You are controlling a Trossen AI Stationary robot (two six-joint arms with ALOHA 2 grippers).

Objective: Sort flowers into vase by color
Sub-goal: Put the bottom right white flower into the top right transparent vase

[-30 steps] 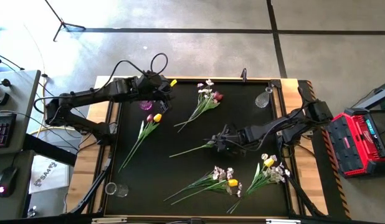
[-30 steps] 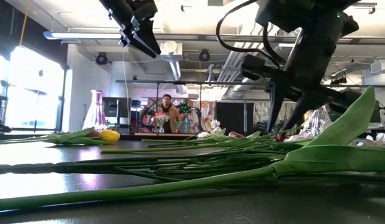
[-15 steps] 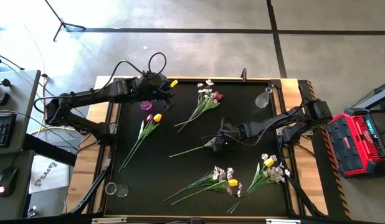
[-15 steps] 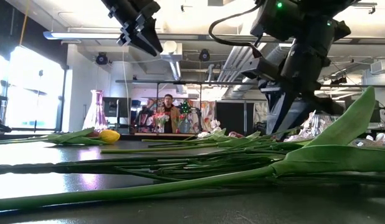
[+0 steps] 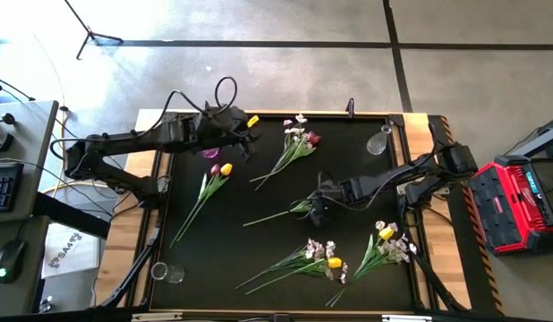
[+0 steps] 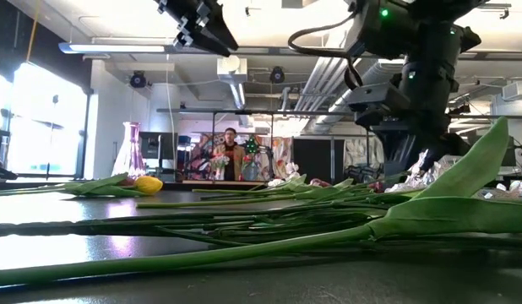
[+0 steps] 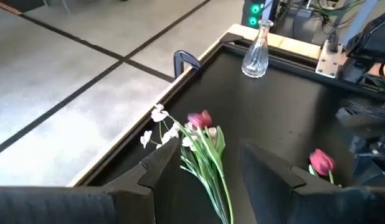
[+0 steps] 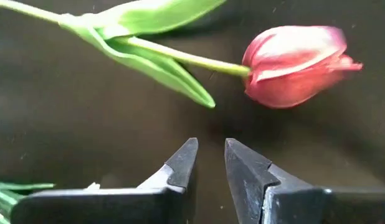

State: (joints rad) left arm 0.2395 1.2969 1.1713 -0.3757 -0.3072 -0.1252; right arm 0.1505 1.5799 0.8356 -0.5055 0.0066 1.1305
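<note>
Flowers lie scattered; clear vase holds none.

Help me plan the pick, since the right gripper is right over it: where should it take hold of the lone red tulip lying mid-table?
Probably the thin green stem just behind the red tulip head, from straight above. It lies flat on the mat; the bloom looks soft and bulky. The right gripper hovers beside it, fingers narrowly apart.

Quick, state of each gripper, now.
Left gripper: open, empty, raised over the table's far left.
Right gripper: nearly closed, empty, beside the red tulip.
</note>
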